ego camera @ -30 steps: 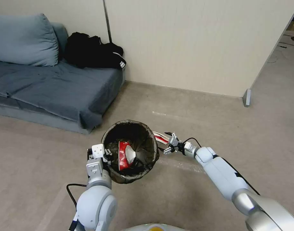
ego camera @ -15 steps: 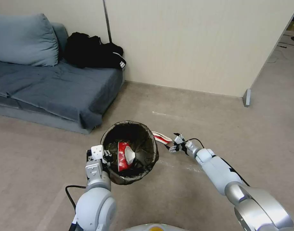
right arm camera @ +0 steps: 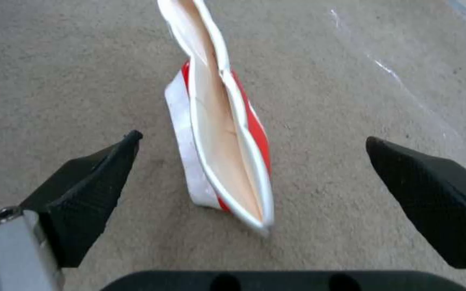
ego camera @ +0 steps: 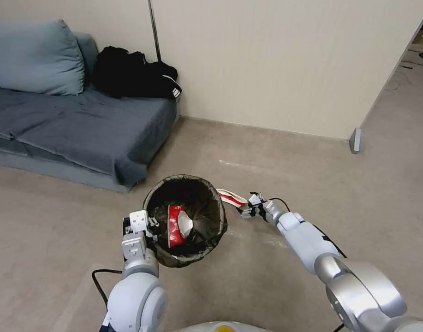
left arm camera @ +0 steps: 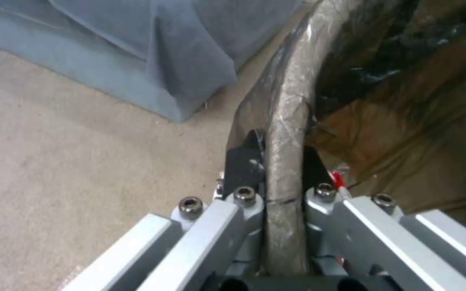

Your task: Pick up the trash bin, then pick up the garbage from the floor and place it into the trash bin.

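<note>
Trash bin (ego camera: 186, 220): round, dark-lined, red-and-white cup (ego camera: 175, 225) inside.

Soft, even indoor light, bright enough, casts only faint shadows on the beige matte floor (ego camera: 266, 286). Both wrist views look blurred, perhaps from closeness.

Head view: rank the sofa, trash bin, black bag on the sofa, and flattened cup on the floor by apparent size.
1. Sofa
2. Trash bin
3. Black bag
4. Flattened cup
</note>
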